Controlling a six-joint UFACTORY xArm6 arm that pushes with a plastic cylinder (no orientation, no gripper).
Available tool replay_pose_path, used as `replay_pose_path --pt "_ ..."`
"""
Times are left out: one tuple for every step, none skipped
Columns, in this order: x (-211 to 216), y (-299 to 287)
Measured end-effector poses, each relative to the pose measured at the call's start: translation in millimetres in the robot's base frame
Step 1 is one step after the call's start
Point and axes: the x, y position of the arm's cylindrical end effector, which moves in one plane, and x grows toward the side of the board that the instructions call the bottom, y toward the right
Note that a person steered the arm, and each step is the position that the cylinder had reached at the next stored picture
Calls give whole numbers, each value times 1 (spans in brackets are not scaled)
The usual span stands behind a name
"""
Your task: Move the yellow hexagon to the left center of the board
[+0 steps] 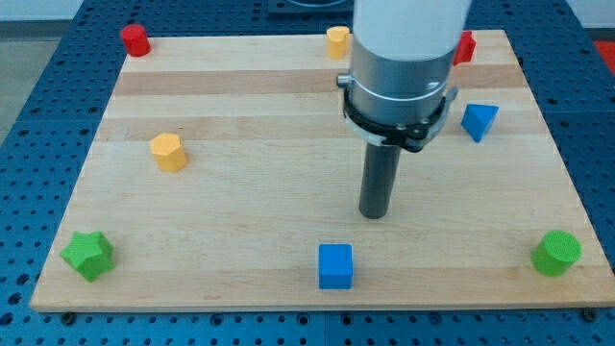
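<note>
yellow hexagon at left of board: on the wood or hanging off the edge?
On the board. The yellow hexagon block sits fully on the wooden board, inside its left edge, mid-height. My tip is well to its right, not touching.

I have one view only: it looks down at a slant on the whole surface [240,192], fairly near.

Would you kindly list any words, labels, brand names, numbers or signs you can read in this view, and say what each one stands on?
None: no readable text appears on the wooden board, the coloured blocks, the arm's grey and white housing or the blue perforated table.
</note>
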Motion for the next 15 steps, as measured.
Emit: replay_pose_path --pt "-1 -23" --pt "-4 -44" --pt "-9 -62" --pt "-18 -83" --pt "-24 -101" --pt "-24 -131" --pt "-25 -151" --pt "-32 -164" --pt "-42 -168" --pt "-53 -179" --pt "-53 -185" --pt "-50 -192" --pt "-50 -205" --pt "-54 -224" --pt "-59 -240"
